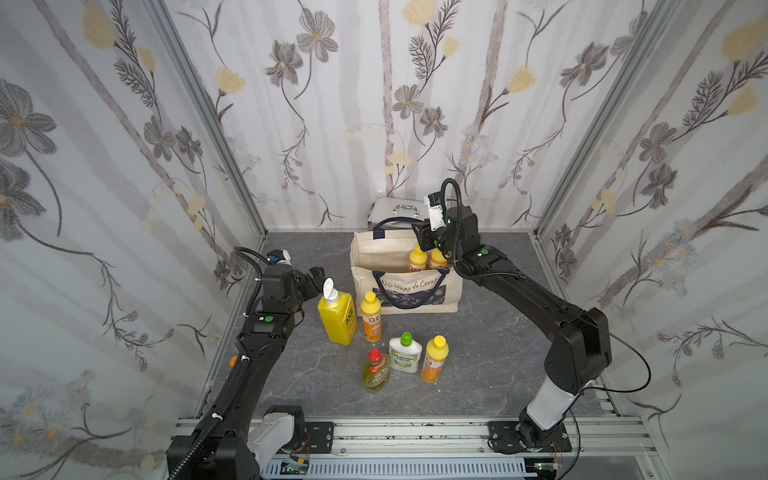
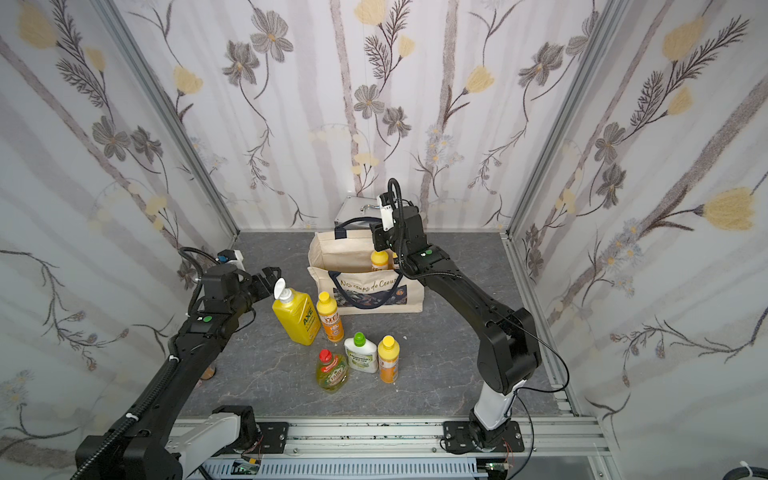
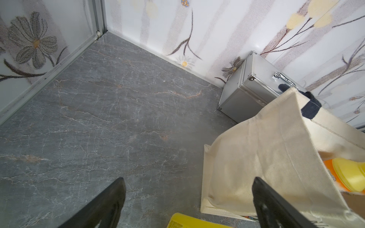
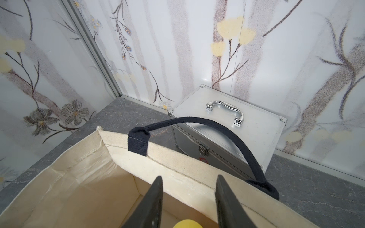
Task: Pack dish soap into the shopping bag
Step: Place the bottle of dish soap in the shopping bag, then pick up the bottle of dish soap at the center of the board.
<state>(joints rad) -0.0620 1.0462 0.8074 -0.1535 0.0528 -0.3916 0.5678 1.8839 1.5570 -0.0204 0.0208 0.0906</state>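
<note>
Nearest, upright on tabletop [image 1: 498, 353]: red-capped bottle [image 1: 376, 372], white green-capped bottle [image 1: 404, 353], orange bottle [image 1: 433, 361]. Behind: yellow pump bottle [image 1: 337, 318], second orange bottle [image 1: 371, 318]. Left gripper [image 3: 188, 178] beside pump bottle, spread, empty. Farther: shopping bag [image 1: 382, 251], two orange bottles [image 1: 417, 259] inside; right gripper [image 4: 189, 176] over its mouth, spread, empty. Silver case [image 1: 395, 208] rearmost.

Parted fingers [image 4: 153, 201] above shopping bag [image 4: 177, 164], yellow cap [image 4: 187, 224] inside, silver case [image 4: 227, 126] behind

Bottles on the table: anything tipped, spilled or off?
Nothing stands out. All five stand upright: yellow pump bottle, orange bottle beside it, white green-capped bottle, red-capped bottle, second orange bottle. No spill visible on the table.
</note>
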